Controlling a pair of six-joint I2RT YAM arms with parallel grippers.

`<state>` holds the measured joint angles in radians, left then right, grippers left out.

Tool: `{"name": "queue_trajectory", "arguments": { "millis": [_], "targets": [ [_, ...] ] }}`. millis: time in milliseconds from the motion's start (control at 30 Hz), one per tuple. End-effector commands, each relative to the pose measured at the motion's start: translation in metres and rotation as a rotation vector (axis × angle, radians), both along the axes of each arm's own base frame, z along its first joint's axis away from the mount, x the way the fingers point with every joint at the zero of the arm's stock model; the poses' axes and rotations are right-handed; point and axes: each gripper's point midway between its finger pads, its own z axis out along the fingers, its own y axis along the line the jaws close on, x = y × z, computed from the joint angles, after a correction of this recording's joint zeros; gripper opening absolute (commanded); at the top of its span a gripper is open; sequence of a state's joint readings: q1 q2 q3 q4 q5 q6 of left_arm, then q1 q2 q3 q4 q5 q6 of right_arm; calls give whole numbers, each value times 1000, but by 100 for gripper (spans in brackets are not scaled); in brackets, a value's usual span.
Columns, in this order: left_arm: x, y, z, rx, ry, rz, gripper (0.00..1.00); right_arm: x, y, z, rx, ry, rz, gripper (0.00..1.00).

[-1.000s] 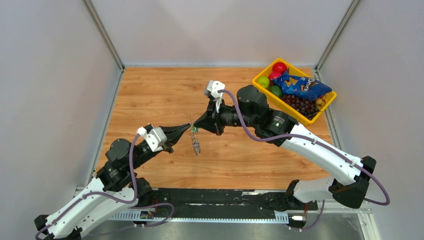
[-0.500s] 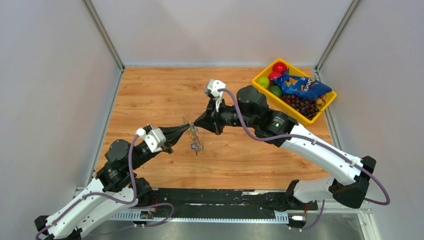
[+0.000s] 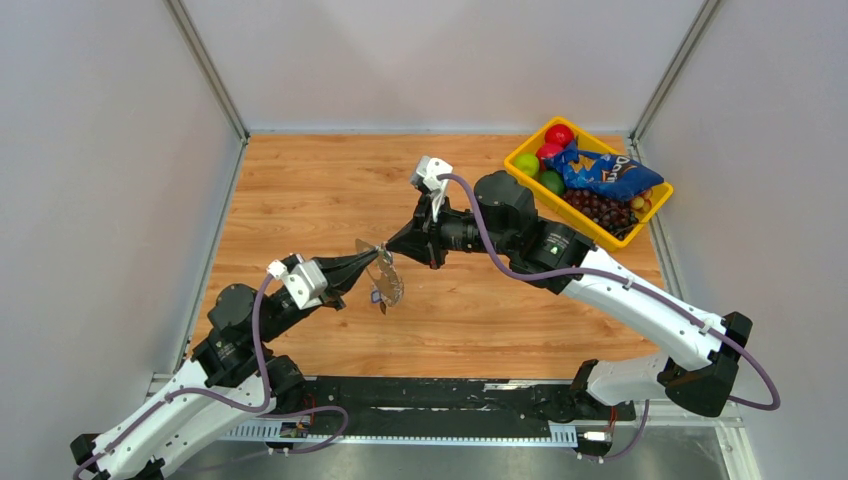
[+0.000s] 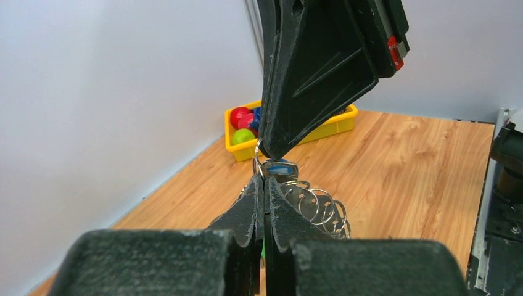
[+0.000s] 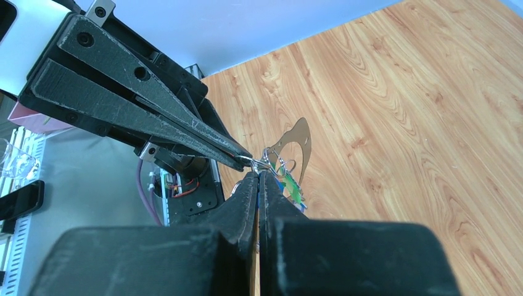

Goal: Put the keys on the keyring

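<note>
Left black two-finger gripper point(image 3: 372, 261), top view: clenched, meeting clenched right black gripper point(image 3: 393, 249) tip to tip above wooden table point(image 3: 300, 190), small silver plastic-capped keys point(image 3: 383, 290) dangling beneath. Left wrist: thin silver metal keyring point(image 4: 255, 158) nipped by right tips; own pinch unclear. Right wrist: same knot. Reads as mid-threading. Next: slide a key along the ring, then release the right pinch.

Wood-grain table point(image 3: 300, 190) boxed in by pale walls point(image 3: 440, 60)
The walls rose plain on three sides under even light; a yellow bin point(image 3: 522, 147) of fruit point(image 3: 559, 133) sat in the far right corner.
</note>
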<state>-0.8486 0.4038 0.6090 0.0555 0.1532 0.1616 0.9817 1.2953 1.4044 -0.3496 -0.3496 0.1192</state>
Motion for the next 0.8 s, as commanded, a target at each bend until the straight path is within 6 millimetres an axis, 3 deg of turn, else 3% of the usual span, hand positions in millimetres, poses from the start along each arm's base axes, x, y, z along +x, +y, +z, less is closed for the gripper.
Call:
{"name": "queue_trajectory", "arguments": {
  "millis": [0,367,767],
  "targets": [
    [-15,0,33,-93,-80,-61,0,7,1,9,44,-16,-35,0],
    [-14,0,32,-90,-78,-56,0,18,-14,-3,13,-35,-135,0],
    [-12,2,31,-91,-75,-44,0,18,-25,-5,10,-34,-170,0]
  ]
}}
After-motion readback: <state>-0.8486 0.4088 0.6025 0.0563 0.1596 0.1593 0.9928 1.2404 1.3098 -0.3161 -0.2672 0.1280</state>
